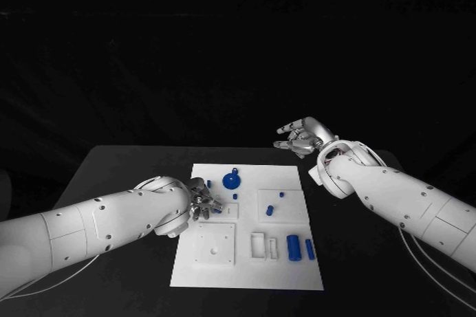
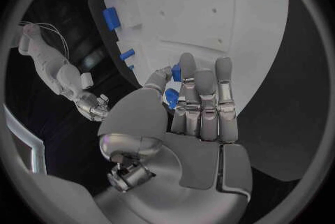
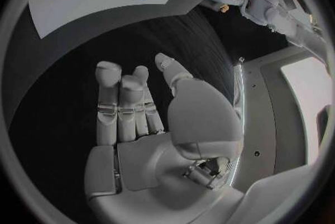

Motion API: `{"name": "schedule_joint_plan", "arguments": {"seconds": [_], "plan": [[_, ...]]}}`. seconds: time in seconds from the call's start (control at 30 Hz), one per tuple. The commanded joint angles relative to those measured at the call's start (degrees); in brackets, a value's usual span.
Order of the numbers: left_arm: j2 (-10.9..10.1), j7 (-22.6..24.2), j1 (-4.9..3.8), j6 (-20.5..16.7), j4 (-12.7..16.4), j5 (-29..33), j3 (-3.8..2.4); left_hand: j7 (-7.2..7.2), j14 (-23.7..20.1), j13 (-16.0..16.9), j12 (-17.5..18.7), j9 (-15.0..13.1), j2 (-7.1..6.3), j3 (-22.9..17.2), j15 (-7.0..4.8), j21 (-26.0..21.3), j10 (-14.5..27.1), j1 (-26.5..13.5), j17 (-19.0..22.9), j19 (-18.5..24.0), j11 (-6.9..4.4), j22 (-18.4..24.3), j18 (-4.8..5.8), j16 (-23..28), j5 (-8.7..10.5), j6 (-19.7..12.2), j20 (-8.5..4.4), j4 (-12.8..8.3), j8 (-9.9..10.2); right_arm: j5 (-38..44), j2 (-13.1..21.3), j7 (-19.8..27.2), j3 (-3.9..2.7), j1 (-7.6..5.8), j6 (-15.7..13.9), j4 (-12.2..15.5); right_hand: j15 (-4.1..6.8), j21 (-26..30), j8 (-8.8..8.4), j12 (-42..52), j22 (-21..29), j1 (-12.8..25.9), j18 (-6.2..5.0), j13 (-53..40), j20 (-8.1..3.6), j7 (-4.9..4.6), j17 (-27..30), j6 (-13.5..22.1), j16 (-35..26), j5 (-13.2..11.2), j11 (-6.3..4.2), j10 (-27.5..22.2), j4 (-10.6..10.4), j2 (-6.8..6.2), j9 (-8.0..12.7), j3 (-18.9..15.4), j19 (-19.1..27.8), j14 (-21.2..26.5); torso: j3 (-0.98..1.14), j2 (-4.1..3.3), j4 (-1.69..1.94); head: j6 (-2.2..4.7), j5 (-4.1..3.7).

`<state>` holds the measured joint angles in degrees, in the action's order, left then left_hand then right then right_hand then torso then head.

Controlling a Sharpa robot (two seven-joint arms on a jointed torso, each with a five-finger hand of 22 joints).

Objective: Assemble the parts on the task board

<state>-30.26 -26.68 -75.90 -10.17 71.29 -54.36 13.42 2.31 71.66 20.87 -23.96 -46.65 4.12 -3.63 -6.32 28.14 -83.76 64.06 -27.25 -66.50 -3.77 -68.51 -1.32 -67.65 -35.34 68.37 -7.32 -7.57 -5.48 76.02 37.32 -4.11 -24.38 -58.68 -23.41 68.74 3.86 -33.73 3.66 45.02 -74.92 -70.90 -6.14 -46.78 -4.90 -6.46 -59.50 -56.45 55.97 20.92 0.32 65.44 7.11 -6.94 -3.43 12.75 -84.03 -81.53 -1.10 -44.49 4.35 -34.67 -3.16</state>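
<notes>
While a small blue part (image 2: pixel 172 98) is pinched by the left hand (image 1: pixel 201 201) at the task board's (image 1: pixel 248 276) left edge, the right hand (image 1: pixel 303 139) is held empty, fingers apart, beyond its far right corner.

The left robot hand (image 1: pixel 201 201) rests over the board (image 1: pixel 248 269) on the counter (image 1: pixel 119 172), its fingers by a blue part (image 1: pixel 231 181). The right robot hand (image 1: pixel 300 139) hovers beyond the board's far corner, fingers curled, holding nothing.
</notes>
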Motion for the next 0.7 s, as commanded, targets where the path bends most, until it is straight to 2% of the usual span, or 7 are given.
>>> {"name": "schedule_joint_plan", "arguments": {"seconds": [0.03, 0.1, 0.13, 0.37, 0.4, 0.7], "plan": [[0.19, 0.66, 0.14, -0.49, -0.02, -0.09, 0.04, -2.31, 0.48, 0.03, -0.29, 0.09, 0.36, -8.53, 0.11, -1.08, 0.04, 0.46, 0.07, -0.41, 0.08, -1.12, 0.4, 0.19, -0.36, 2.48, -0.01, -8.52, -0.29, -0.18, -0.11, -0.03, -0.03, 0.0, 0.93, -0.07, 0.08, -0.36, -0.15, 0.4, -3.18, 0.29, -0.45, 0.05, -0.09, -0.07, -0.06, -0.48, 0.2, 0.24, -0.29, -0.09, -0.07, 0.17, -0.09, -0.34, -2.9, -0.2, 0.0, -0.01, -0.07, 0.16, -0.02], [0.2, 0.72, 0.14, -0.57, -0.05, -0.09, 0.04, -2.31, 0.48, 0.03, -0.29, 0.09, 0.36, -8.53, 0.11, -1.08, 0.04, 0.46, 0.07, -0.41, 0.08, -1.12, 0.4, 0.19, -0.36, 2.48, -0.01, -8.52, -0.29, -0.18, -0.15, -0.05, -0.03, 0.0, 0.98, -0.12, 0.08, -0.36, -0.15, 0.4, -3.18, 0.29, -0.45, 0.05, -0.09, -0.07, -0.06, -0.48, 0.2, 0.24, -0.29, -0.09, -0.07, 0.17, -0.09, -0.34, -2.9, -0.2, 0.01, -0.01, -0.07, 0.22, -0.08], [0.2, 0.74, 0.14, -0.59, -0.05, -0.09, 0.04, -2.28, 0.35, 0.02, -0.29, 0.07, 0.57, -8.58, 0.01, -3.9, -0.02, 0.43, -0.05, -1.86, -0.05, -3.78, 0.36, 0.03, -0.09, 2.46, -0.1, -8.39, -0.31, -0.18, -0.17, -0.05, -0.03, 0.0, 1.0, -0.13, 0.08, -0.36, -0.15, 0.4, -3.18, 0.29, -0.45, 0.05, -0.09, -0.07, -0.06, -0.48, 0.2, 0.24, -0.29, -0.09, -0.07, 0.17, -0.09, -0.34, -2.9, -0.2, 0.02, -0.01, -0.07, 0.26, -0.11], [0.23, 0.97, 0.16, -0.78, -0.02, -0.12, 0.03, -2.28, 0.35, 0.02, -0.29, 0.07, 0.57, -8.58, 0.01, -3.9, -0.02, 0.43, -0.05, -1.86, -0.05, -3.78, 0.36, 0.03, -0.09, 2.46, -0.1, -8.39, -0.31, -0.18, -0.26, -0.1, -0.03, 0.0, 1.15, -0.25, 0.08, -0.36, -0.15, 0.4, -3.18, 0.29, -0.45, 0.05, -0.09, -0.07, -0.06, -0.48, 0.2, 0.24, -0.29, -0.09, -0.07, 0.17, -0.09, -0.34, -2.9, -0.2, -0.02, -0.07, 0.03, 0.37, 0.01], [0.24, 0.99, 0.16, -0.79, -0.01, -0.14, 0.03, -2.28, 0.3, 0.03, -0.3, 0.12, 0.67, -8.56, 0.03, -7.45, 0.04, 0.61, -0.02, -3.24, -0.03, -7.06, 0.46, 0.07, 0.25, 2.35, -0.08, -8.41, -0.25, -0.18, -0.27, -0.11, -0.03, 0.0, 1.18, -0.27, 0.1, -0.33, -0.16, 0.39, -3.1, 0.34, -0.44, 0.04, -0.11, -0.07, -0.07, -0.5, 0.14, 0.3, -0.3, -0.09, -0.03, 0.27, -0.09, -0.42, -2.86, -0.2, -0.02, -0.07, 0.04, 0.38, 0.03], [0.4, 0.97, 0.2, -0.65, -0.03, -0.52, 0.03, -2.24, 0.28, 0.01, -0.28, 0.25, 0.71, -8.42, 0.05, -8.25, 0.09, 0.8, 0.01, -3.55, -0.01, -7.37, 0.49, 0.11, 0.48, 2.31, -0.06, -8.36, -0.16, -0.17, -0.45, -0.12, -0.03, 0.01, 1.44, -0.44, 0.1, -0.33, -0.16, 0.39, -3.1, 0.34, -0.44, 0.04, -0.11, -0.07, -0.07, -0.5, 0.14, 0.3, -0.3, -0.09, -0.03, 0.27, -0.09, -0.42, -2.86, -0.2, -0.01, -0.06, 0.03, 0.27, 0.02]]}}
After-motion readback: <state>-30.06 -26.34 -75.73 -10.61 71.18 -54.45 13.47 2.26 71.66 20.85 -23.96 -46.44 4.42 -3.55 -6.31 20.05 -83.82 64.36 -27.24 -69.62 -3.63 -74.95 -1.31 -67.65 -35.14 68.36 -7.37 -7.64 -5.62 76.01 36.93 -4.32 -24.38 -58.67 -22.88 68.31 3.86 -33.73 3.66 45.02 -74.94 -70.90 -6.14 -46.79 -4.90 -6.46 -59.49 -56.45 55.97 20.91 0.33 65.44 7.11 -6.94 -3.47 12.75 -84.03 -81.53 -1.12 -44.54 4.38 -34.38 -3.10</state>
